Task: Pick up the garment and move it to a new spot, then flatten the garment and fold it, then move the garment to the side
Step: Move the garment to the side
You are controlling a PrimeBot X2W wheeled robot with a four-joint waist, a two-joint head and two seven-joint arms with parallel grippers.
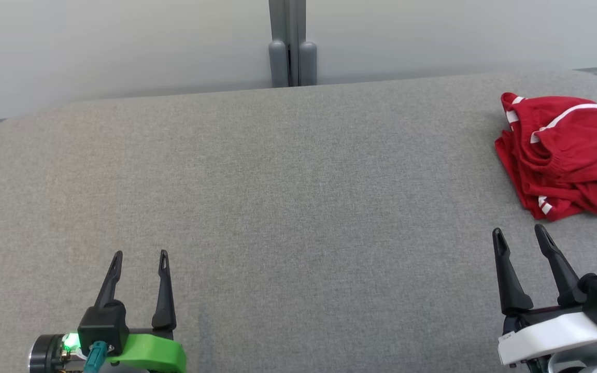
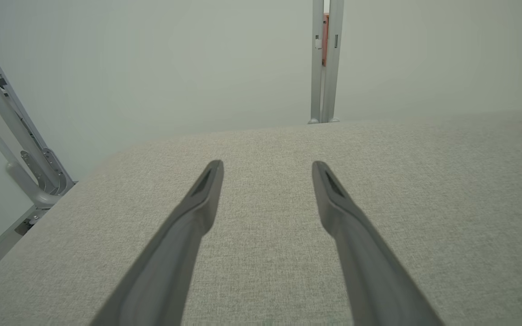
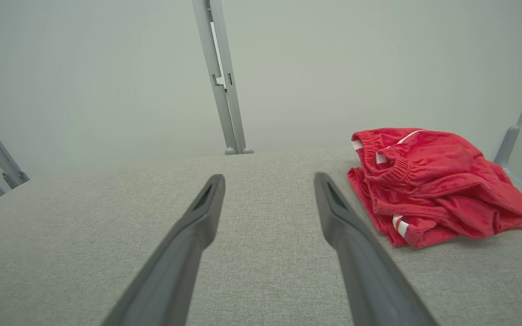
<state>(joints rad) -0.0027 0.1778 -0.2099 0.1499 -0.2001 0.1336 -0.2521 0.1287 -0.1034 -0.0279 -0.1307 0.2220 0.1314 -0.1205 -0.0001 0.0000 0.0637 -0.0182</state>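
Head view: red garment bunched at the counter's far right, both claws spread

A wide counter (image 1: 298, 207) covered in grey woven cloth with a fine, flecked weave takes up most of the picture; its far corners are rounded. Behind it stand pale, smooth wall panels (image 1: 122, 41), joined at the middle by a grey metal post (image 1: 292, 46) with two rounded feet at the counter's back edge.

The garment (image 1: 563, 155) lies on the counter's far right, close to the right edge and near the back. It is bright red, of a soft, slightly fuzzy knit, crumpled into a loose heap with several overlapping folds. A gathered elastic band runs across the heap, and narrow white stripes show along its upper folds and again at its near lower corner. In the right wrist view it sits ahead and to the right of that arm's fingers, apart from them.

The right claw (image 1: 519, 230) hovers at the near right, just short of the garment, its two long dark tapering fingers spread wide with nothing between them; a white band (image 1: 547, 336) wraps its wrist. The left claw (image 1: 140, 254) is at the near left, well apart from the garment, fingers likewise spread and holding nothing, above a bright green band (image 1: 148, 352). A small green light (image 1: 70, 340) glows beside it.
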